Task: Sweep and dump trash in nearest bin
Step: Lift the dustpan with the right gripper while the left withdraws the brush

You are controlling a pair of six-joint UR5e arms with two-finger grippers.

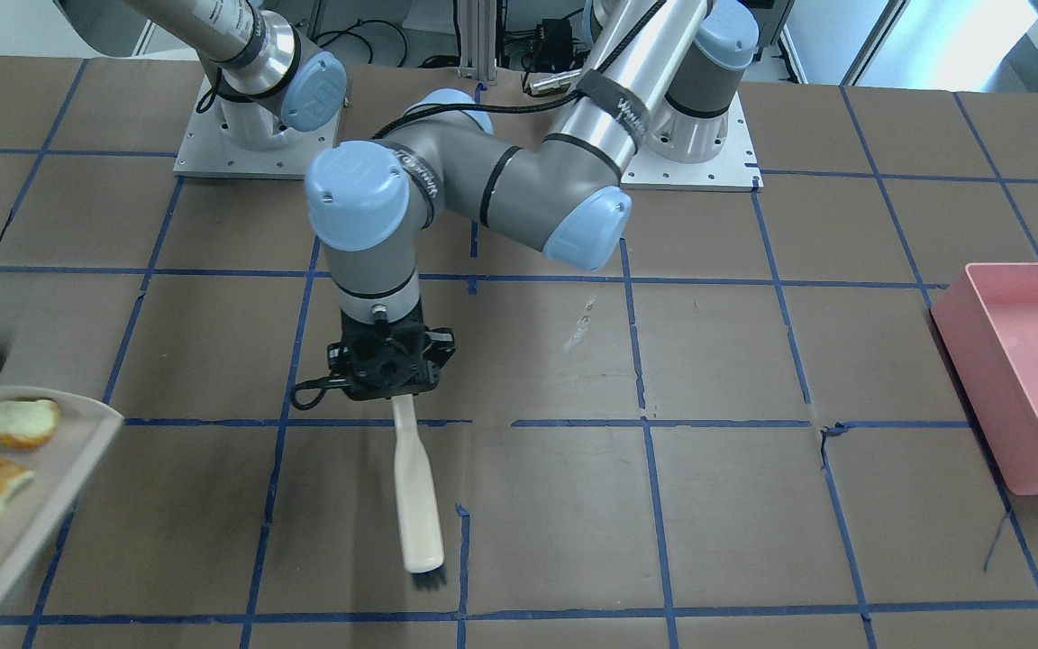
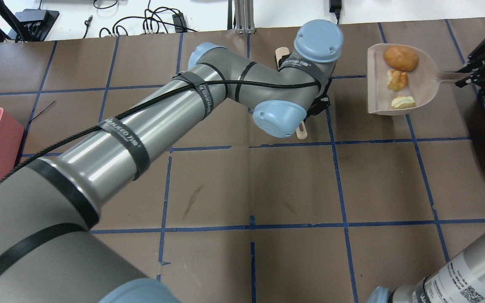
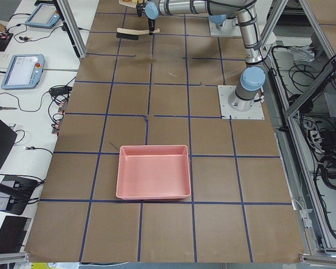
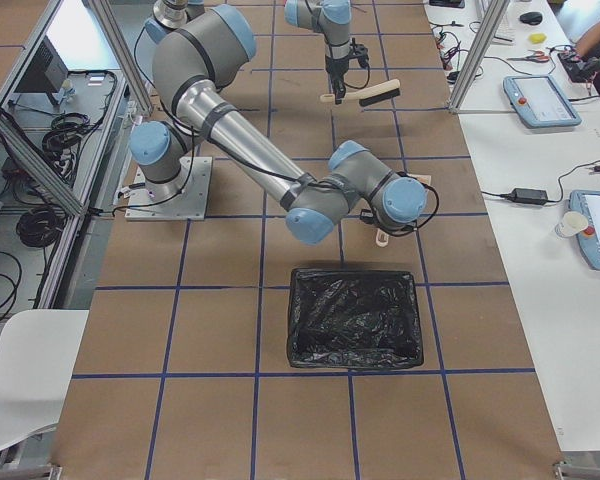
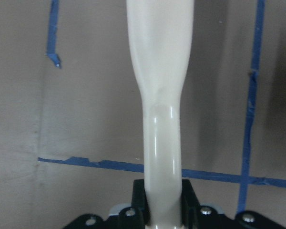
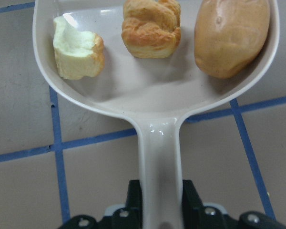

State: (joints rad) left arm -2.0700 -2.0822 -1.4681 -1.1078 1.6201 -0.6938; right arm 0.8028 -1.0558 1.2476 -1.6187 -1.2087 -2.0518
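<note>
The brown bench [image 1: 717,505] is carrying a black-lined bin [image 4: 355,318], sitting near the right hand [image 6: 159,210]. That hand is clamping the dustpan [image 6: 148,90] by its handle. The left hand [image 1: 390,386] is squeezing tight on the brush [image 1: 417,505] handle. The trash [image 2: 398,80] is lying in the pan just beyond the right hand's fingers: a golden bun [image 6: 231,36], a crusty chunk [image 6: 151,26] and a pale bitten chunk [image 6: 78,47].

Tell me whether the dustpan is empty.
No: the right wrist view shows a golden-brown bun, a crusty chunk and a pale bitten chunk lying in the dustpan.
</note>
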